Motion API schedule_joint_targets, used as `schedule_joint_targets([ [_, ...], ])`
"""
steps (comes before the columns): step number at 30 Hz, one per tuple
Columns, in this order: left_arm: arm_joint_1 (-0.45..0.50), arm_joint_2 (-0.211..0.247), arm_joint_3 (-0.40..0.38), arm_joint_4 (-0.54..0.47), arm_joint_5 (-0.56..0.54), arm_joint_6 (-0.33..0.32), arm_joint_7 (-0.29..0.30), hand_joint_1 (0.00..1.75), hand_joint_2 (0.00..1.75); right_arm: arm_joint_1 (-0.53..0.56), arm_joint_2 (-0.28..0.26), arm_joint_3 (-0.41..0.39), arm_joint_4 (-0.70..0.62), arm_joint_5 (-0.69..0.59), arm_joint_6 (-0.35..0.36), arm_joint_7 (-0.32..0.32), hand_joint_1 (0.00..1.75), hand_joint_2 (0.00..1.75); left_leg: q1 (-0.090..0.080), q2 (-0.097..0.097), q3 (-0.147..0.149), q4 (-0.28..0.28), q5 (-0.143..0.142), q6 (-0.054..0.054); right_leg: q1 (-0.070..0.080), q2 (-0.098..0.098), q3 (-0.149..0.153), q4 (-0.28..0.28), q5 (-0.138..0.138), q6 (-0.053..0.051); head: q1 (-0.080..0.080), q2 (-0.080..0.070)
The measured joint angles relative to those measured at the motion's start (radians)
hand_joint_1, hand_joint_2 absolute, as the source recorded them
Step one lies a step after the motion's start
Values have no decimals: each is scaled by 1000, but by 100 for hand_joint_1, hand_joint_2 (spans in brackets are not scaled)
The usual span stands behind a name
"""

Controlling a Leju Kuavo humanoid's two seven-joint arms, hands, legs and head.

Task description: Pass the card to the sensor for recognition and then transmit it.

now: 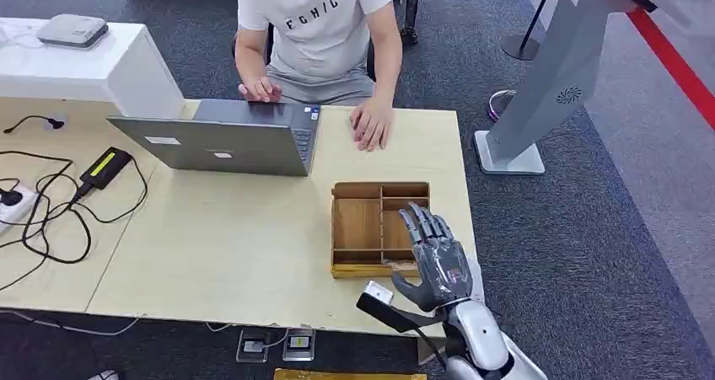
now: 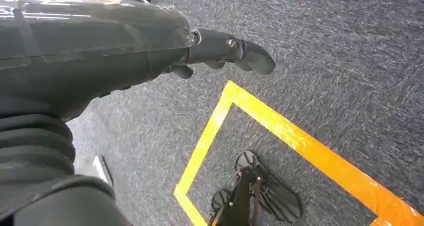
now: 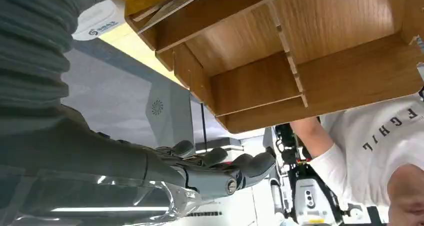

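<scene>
On the desk (image 1: 253,245), laptop (image 1: 228,144) near the far edge, before a seated person (image 1: 316,34). Toward the right edge, wooden tray (image 1: 358,228) with card (image 3: 172,5) leaning in its near slot. Over the tray's near right corner, right hand (image 1: 438,258), spread, holding nothing. Beside the floor tape (image 2: 280,126), left hand (image 2: 220,48), fingers extended, empty.

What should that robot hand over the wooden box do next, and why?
Probably lower toward the near end of the wooden tray. The right robot hand hovers above it with fingers apart, holding nothing, and the right wrist view shows a flat card lying in that end slot, so the card is not yet picked up.
</scene>
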Motion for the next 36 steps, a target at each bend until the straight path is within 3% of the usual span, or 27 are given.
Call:
schedule_joint_targets([
  [8, 0, 5, 0, -3, 8, -1, -5, 0, 0, -20, 24, -2, 45, 9, -5, -4, 0, 175, 0, 0, 0, 0, 0, 0, 0, 0, 0, 0, 0, 0, 0, 0],
  [36, 0, 11, -26, -7, 18, -17, -10, 0, 0, -30, 24, -28, 129, 14, -31, -14, 0, 175, 0, 0, 0, 0, 0, 0, 0, 0, 0, 0, 0, 0, -1, 0],
])
